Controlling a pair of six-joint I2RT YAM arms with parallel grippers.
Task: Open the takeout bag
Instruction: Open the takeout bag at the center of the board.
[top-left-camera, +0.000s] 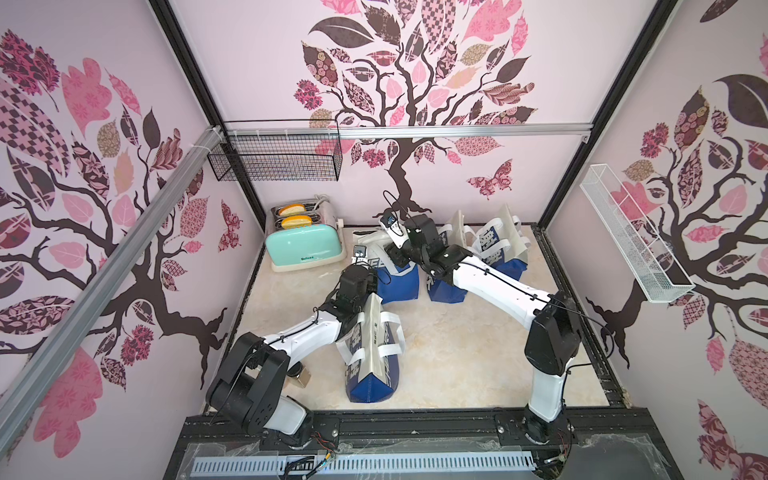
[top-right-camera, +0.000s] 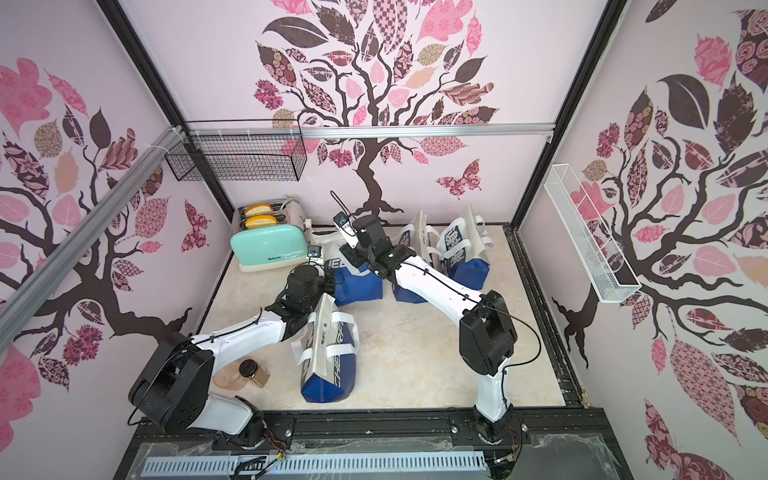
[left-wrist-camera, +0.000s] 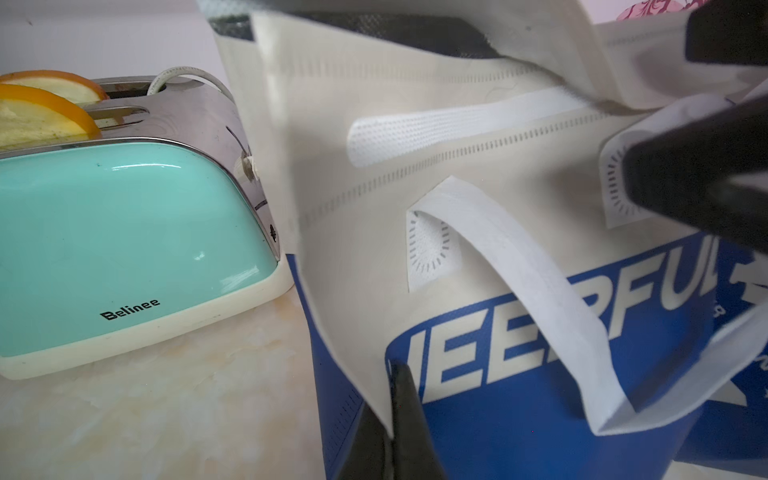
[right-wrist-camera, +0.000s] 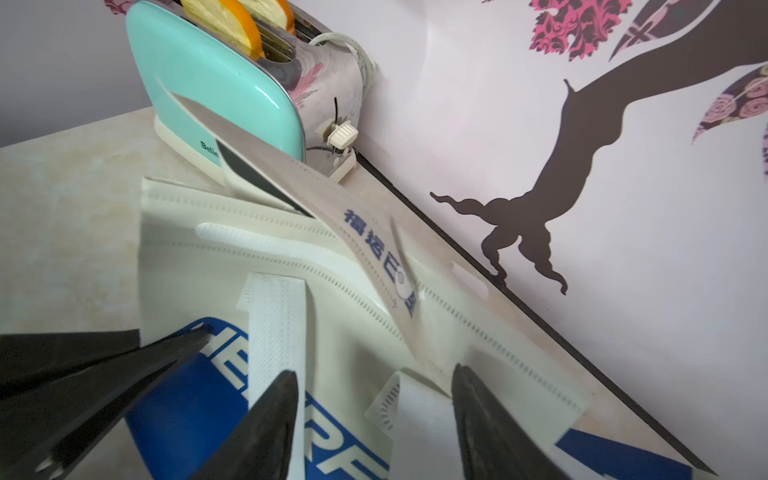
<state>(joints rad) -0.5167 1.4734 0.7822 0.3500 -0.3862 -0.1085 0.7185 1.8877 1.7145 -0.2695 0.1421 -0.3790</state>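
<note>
The takeout bag, cream above and blue below with white lettering, stands beside the toaster at the back middle. My left gripper is shut on the cream side edge of this bag, with the fabric pinched between its jaws. My right gripper hovers over the bag's folded cream top, open. One end of a white handle strap lies between its fingers, close to one of them. The bag's mouth looks flattened, with one flap lifted.
A mint toaster holding orange slices stands left of the bag. Two more bags stand to the right under my right arm. Another bag lies in front. A jar sits by the left arm's base. Wire baskets hang on the walls.
</note>
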